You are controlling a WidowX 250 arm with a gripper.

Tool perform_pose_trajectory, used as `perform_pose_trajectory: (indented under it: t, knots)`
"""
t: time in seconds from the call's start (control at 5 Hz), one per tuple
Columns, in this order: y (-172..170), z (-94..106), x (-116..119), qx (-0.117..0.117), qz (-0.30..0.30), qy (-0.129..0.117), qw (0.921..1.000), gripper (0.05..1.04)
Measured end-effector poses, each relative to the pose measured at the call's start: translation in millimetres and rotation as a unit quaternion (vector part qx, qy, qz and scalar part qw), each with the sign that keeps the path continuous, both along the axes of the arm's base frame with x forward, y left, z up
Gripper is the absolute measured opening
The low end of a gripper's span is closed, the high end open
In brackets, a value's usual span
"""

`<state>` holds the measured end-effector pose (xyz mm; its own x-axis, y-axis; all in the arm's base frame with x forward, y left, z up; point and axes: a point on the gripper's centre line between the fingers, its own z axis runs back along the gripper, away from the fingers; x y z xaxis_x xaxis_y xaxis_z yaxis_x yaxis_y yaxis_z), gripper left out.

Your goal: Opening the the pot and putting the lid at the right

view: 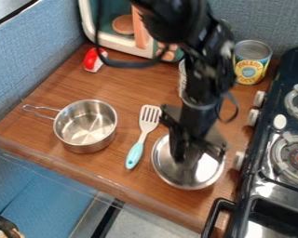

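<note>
The black gripper hangs down over the metal lid, covering its middle and any knob there. The round, shiny lid lies on the wooden counter, right of the spatula. I cannot tell whether the gripper holds it. At the left, the small steel pot stands upright and uncovered, its wire handle pointing to the upper left. The inside of the pot shows bare metal.
A spatula with a turquoise handle lies between pot and lid. The toy stove borders the right side. Behind are a yellow-labelled can, a red-and-white object and a toy appliance. The counter's front edge runs below.
</note>
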<state>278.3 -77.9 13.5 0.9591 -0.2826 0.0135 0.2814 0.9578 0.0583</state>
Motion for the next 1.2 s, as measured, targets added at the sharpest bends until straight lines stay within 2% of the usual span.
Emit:
perform_pose_trajectory:
  t: [0.2,0.4,0.6,0.8,1.0,1.2]
  knots:
    - [4,-17.6,-2,0.017,0.000,0.017,0.9997,0.282]
    - [6,-23.6,3,0.019,0.003,0.020,0.9996,0.375]
    - [6,-24.0,2,0.019,0.005,0.021,0.9996,0.583]
    - [4,-9.3,-9,0.022,0.019,0.012,0.9995,0.861]
    - [1,26.0,-6,0.004,0.035,-0.026,0.9990,1.011]
    - [11,38.7,-11,-0.012,0.070,-0.034,0.9969,1.007]
